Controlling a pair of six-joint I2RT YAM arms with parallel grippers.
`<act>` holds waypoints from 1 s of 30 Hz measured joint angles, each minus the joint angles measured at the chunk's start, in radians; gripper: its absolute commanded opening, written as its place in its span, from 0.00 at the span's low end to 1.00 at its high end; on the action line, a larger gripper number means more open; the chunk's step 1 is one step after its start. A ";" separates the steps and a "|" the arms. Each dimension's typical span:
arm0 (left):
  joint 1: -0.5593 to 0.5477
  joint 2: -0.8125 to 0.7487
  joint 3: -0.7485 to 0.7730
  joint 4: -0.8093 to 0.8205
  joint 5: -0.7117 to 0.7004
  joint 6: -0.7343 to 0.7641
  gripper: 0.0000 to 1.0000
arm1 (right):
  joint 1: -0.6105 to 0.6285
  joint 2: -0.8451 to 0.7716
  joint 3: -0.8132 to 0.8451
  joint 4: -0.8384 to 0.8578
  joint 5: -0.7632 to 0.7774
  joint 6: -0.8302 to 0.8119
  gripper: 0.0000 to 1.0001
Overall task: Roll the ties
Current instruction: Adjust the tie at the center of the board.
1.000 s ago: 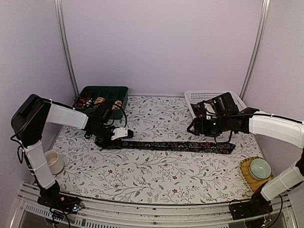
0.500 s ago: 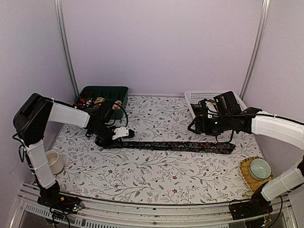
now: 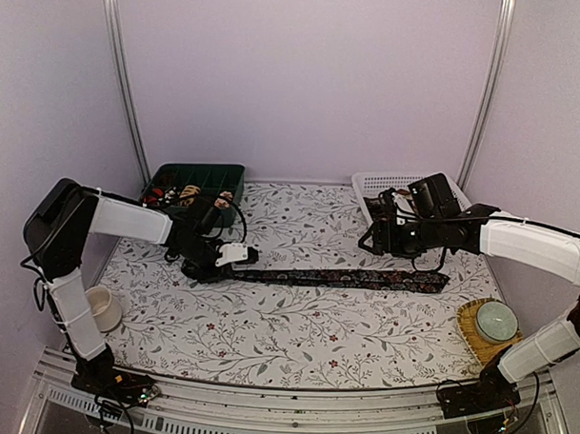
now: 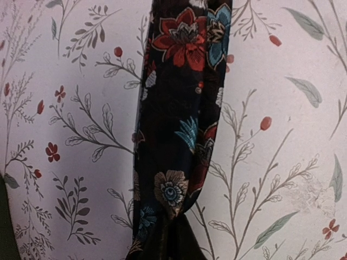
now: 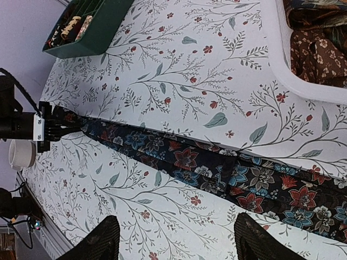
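Observation:
A long dark floral tie (image 3: 336, 277) lies flat across the middle of the table. Its narrow end is at the left and its wide end at the right. My left gripper (image 3: 215, 269) is shut on the narrow end. In the left wrist view the tie (image 4: 179, 108) runs down and bunches into the pinch at the bottom edge. My right gripper (image 3: 377, 241) hovers open and empty above the wide half. In the right wrist view its fingers (image 5: 95, 244) stand wide apart over the tie (image 5: 206, 168).
A dark green compartment tray (image 3: 223, 170) with coiled ties (image 3: 188, 191) stands at the back left. A white mesh basket (image 3: 406, 183) at the back right holds brown ties (image 5: 320, 54). A white cup (image 3: 103, 309) sits near left, and a bowl (image 3: 496, 321) on a woven mat near right.
My right gripper has stayed in place over the tie's wide half. My left gripper has nudged slightly right with the narrow end. The tie lies as before.

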State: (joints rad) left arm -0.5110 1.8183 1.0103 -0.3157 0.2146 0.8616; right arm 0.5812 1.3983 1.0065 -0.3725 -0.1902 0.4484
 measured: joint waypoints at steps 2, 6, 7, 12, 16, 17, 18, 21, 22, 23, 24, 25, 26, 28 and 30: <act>-0.010 -0.012 -0.003 -0.010 -0.013 -0.009 0.25 | 0.000 0.000 0.000 0.000 -0.003 0.000 0.72; -0.033 -0.039 -0.009 -0.030 -0.041 -0.031 0.46 | 0.000 0.000 0.000 0.004 -0.009 0.000 0.73; -0.039 -0.046 -0.011 -0.039 -0.045 -0.040 0.49 | 0.000 0.000 0.000 0.006 -0.011 0.000 0.73; -0.059 -0.102 -0.021 -0.073 -0.059 -0.088 0.69 | 0.000 0.001 0.025 0.010 -0.033 0.003 0.73; -0.060 -0.177 -0.022 -0.064 -0.103 -0.187 0.74 | 0.000 0.024 0.072 0.050 -0.068 0.008 0.71; -0.053 -0.195 -0.015 -0.064 -0.122 -0.232 0.74 | 0.000 0.042 0.085 0.069 -0.080 0.011 0.71; -0.047 -0.204 -0.005 -0.063 -0.134 -0.275 0.74 | 0.000 0.062 0.097 0.086 -0.090 0.016 0.70; 0.004 -0.209 0.029 -0.050 -0.150 -0.438 0.74 | 0.009 0.145 0.134 0.137 -0.128 0.034 0.69; 0.035 -0.212 0.031 -0.036 -0.154 -0.507 0.74 | 0.014 0.173 0.144 0.151 -0.139 0.039 0.69; 0.071 -0.220 0.026 -0.021 -0.159 -0.582 0.74 | 0.020 0.208 0.158 0.166 -0.153 0.048 0.68; 0.095 -0.230 0.013 0.000 -0.168 -0.639 0.74 | 0.027 0.239 0.172 0.182 -0.168 0.054 0.68; 0.117 -0.243 -0.007 0.018 -0.182 -0.700 0.74 | 0.037 0.274 0.187 0.201 -0.184 0.062 0.67; 0.134 -0.258 -0.032 0.040 -0.197 -0.757 0.74 | 0.048 0.312 0.208 0.216 -0.204 0.072 0.67; 0.149 -0.292 -0.100 0.080 -0.231 -0.880 0.74 | 0.069 0.382 0.253 0.240 -0.239 0.090 0.67; 0.154 -0.312 -0.158 0.116 -0.251 -0.974 0.74 | 0.089 0.455 0.309 0.262 -0.269 0.108 0.66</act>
State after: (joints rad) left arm -0.3573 1.5066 0.8520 -0.2001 -0.0364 -0.1127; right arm 0.6704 1.8534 1.3159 -0.1101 -0.4587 0.5560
